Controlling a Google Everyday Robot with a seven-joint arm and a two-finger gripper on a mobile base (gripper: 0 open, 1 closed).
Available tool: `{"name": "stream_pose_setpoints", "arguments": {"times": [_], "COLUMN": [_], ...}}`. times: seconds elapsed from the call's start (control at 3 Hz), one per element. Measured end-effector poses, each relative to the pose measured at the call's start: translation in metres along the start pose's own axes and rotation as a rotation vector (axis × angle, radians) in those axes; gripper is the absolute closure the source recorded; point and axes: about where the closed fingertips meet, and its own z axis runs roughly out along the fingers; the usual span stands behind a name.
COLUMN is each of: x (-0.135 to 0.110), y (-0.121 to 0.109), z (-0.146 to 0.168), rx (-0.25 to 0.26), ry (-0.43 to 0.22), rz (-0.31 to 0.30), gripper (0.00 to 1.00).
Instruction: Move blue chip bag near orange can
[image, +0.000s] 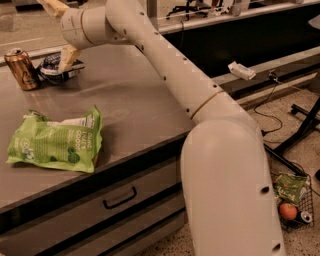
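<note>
While my cream two-finger pincer (54, 34) is hovering with its fingers spread apart, gripping nothing, the broad grey metal table (135, 100) is lying beneath it. My thick white arm (200, 110) is trailing away from it to the right. The large lime-green crinkled chip bag (55, 142) is lying flat well away from the pincer, by the table's front edge. The small dark blue and white glossy chip bag (49, 70) is resting just under my lower finger (67, 55). The small copper-orange metal can (21, 70) is standing upright just beside that bag, below and left of the pincer.
</note>
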Motion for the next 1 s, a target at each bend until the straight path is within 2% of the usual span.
{"name": "stream_pose_setpoints", "arguments": {"times": [0.33,0.67,1.0], "x": [0.002,0.008,0.009], "y": [0.001,0.004,0.009], "z": [-0.012,-0.046,-0.084], "rx": [-0.003,-0.014,-0.111], "ry": [0.016,0.030,0.092], "rz": [0.023,0.074,0.110], "gripper": [0.00,0.00,0.00]}}
